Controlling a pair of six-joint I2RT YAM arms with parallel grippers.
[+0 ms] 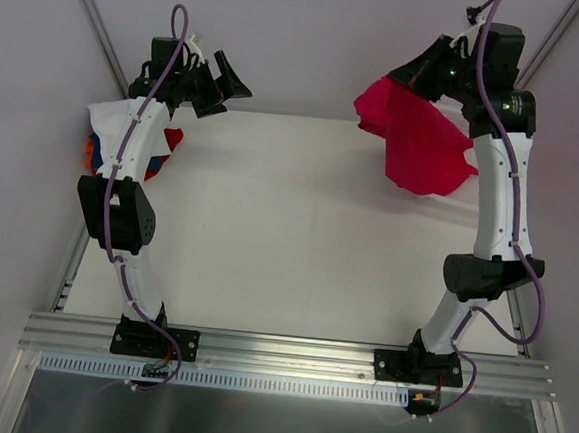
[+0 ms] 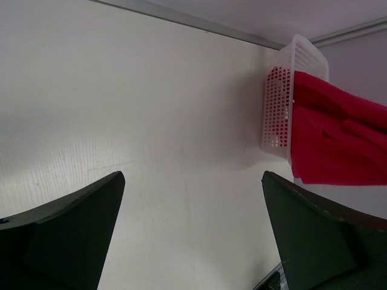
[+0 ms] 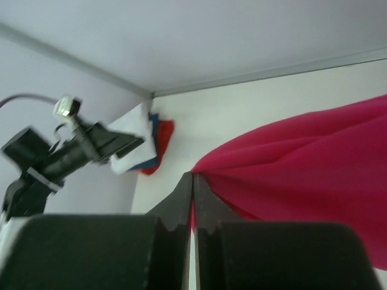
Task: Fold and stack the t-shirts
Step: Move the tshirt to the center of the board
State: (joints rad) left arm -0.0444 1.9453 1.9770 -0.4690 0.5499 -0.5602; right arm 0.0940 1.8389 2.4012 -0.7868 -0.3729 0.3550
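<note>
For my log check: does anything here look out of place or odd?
The red shirt hangs crumpled from the shut right claw, over the basket, not flat on the table. Nothing looks spilled or damaged.

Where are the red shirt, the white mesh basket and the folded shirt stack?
red shirt [image 1: 420,147]: top external view, middle of the hanging cloth.
white mesh basket [image 2: 275,130]: left wrist view, its perforated side wall.
folded shirt stack [image 3: 138,124]: right wrist view, its white shirt.
</note>
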